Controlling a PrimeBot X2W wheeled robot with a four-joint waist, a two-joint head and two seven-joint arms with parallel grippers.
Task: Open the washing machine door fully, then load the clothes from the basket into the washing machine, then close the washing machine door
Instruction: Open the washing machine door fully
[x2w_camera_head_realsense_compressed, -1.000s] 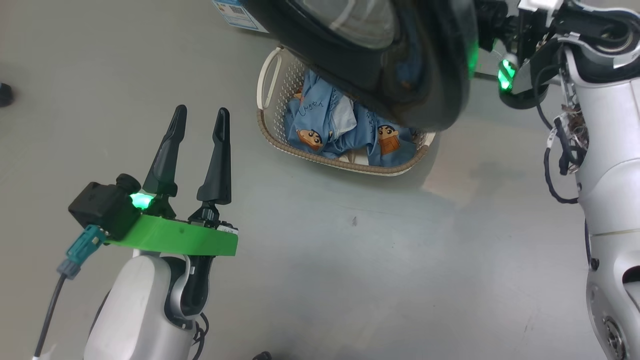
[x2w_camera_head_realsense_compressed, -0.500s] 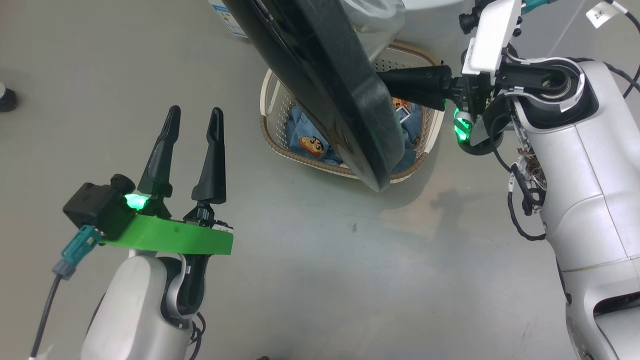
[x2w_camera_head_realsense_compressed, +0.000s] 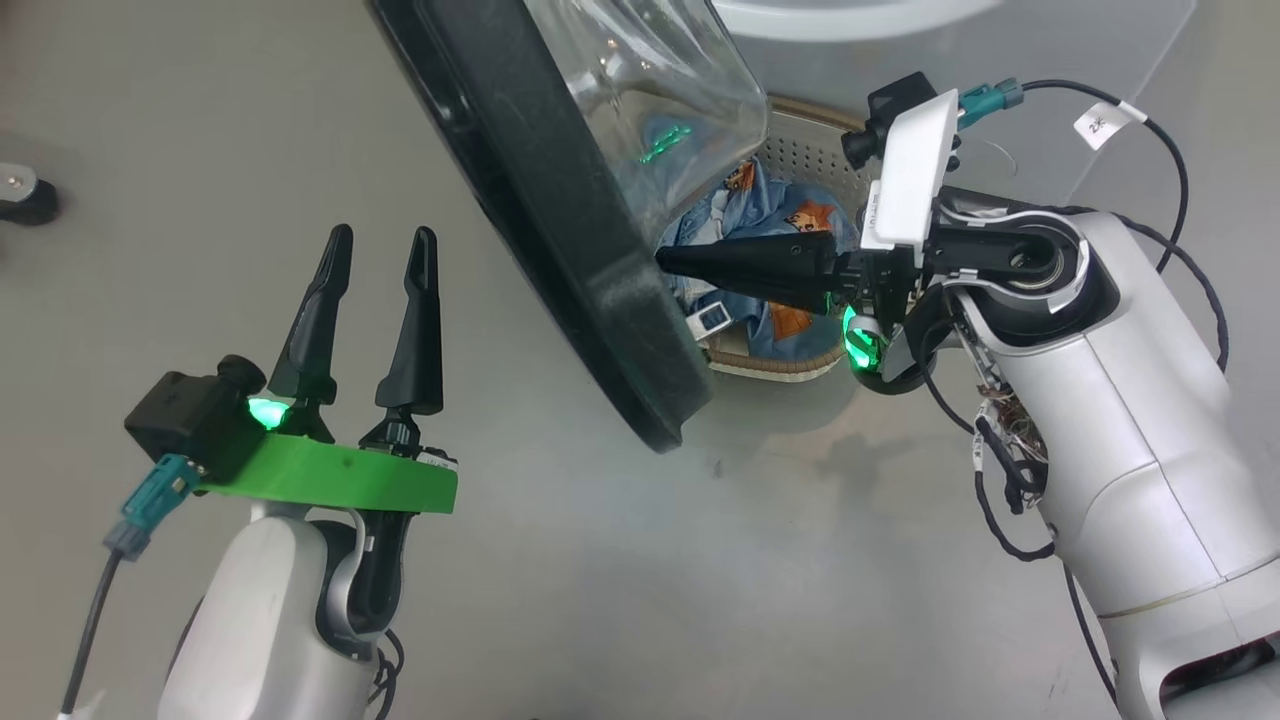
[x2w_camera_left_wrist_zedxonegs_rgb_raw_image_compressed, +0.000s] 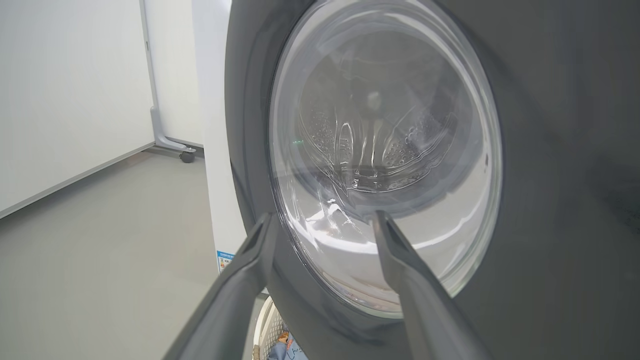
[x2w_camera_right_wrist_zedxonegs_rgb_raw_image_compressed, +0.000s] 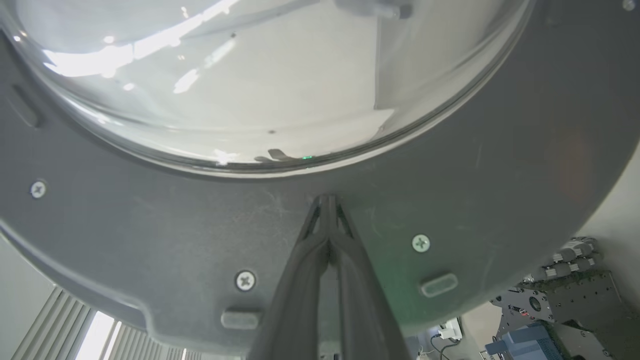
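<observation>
In the basket (x2w_camera_head_realsense_compressed: 770, 365), on the floor (x2w_camera_head_realsense_compressed: 700, 580) and partly hidden by the edge-on washing machine door (x2w_camera_head_realsense_compressed: 560, 230): the blue clothes (x2w_camera_head_realsense_compressed: 770, 210). Right claw (x2w_camera_head_realsense_compressed: 664, 261) pinched together, empty, tips against the door's inner rim. Left claw (x2w_camera_head_realsense_compressed: 380, 235) spread apart, empty, over open floor left of the door.

The washing machine door (x2w_camera_head_realsense_compressed: 545, 230) is swung out from the machine. In the head view its fat glossy black rim shows almost edge-on, with the clear glass bowl bulging off the far side. Half hidden behind it sits the cream basket (x2w_camera_head_realsense_compressed: 770, 365) with the brown woven-look rim, holding the light blue cartoon-print clothes (x2w_camera_head_realsense_compressed: 775, 200) in a heap, the door's small white latch poking out. The white washing machine (x2w_camera_left_wrist_zedxonegs_rgb_raw_image_compressed: 220, 150) stands behind the door, its perforated steel drum showing through the glass.
</observation>
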